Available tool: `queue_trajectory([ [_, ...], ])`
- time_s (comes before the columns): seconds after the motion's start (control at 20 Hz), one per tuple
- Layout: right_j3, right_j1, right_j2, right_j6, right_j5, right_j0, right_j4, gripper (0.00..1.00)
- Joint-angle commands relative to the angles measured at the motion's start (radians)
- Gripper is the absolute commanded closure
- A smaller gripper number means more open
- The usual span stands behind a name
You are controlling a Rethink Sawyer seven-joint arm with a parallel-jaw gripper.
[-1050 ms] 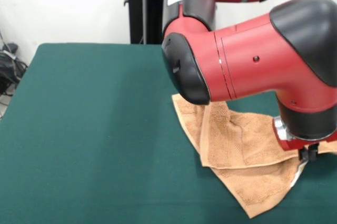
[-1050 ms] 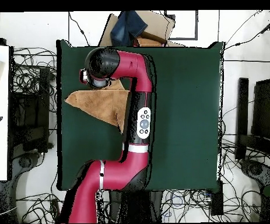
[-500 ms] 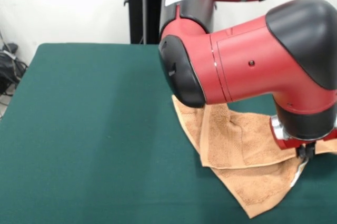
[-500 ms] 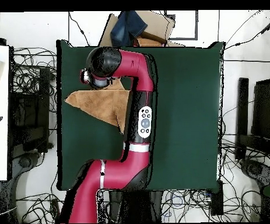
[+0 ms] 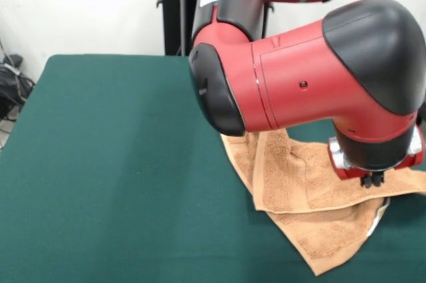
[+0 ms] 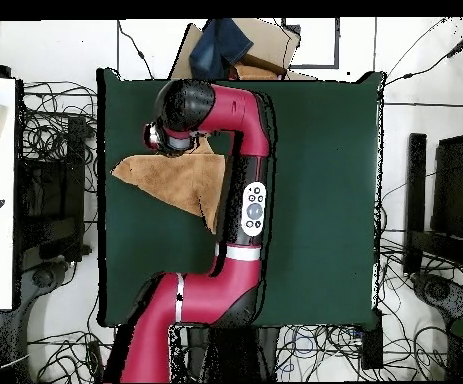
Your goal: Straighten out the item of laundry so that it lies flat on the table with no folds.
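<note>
Down at the right of the front view, the black-tipped gripper (image 5: 373, 180) pokes out beneath the arm's red wrist collar, directly over the light-brown terry-cloth towel (image 5: 303, 190). Its short dark tips sit close together, yet the bulky wrist hides so much that I cannot tell whether they are spread or pressed together, nor whether they touch or hold the cloth. The towel lies crumpled on the large dark green felt-covered table (image 5: 113, 163): several looped-pile layers overlap, one fold ridge runs diagonally through the middle, and a pointed corner reaches toward the table's front edge. A flatter, smoother band edges that lower flap. From overhead, the towel (image 6: 170, 178) forms a rough triangular wedge near one side of the table (image 6: 315, 190), partly covered by the glossy red and black arm (image 6: 237, 130), whose rounded elbow hides the gripper.
</note>
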Motion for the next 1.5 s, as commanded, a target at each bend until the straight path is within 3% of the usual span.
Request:
queue_trajectory([
  [0.05, 0.243, 0.009, -0.043, -0.152, 0.081, -0.022, -0.031, 1.00],
  [1.35, 0.340, -0.051, -0.110, -0.170, 0.178, -0.059, -0.037, 1.00],
  [1.5, 0.389, -0.080, -0.125, -0.193, 0.178, -0.072, -0.035, 1.00],
])
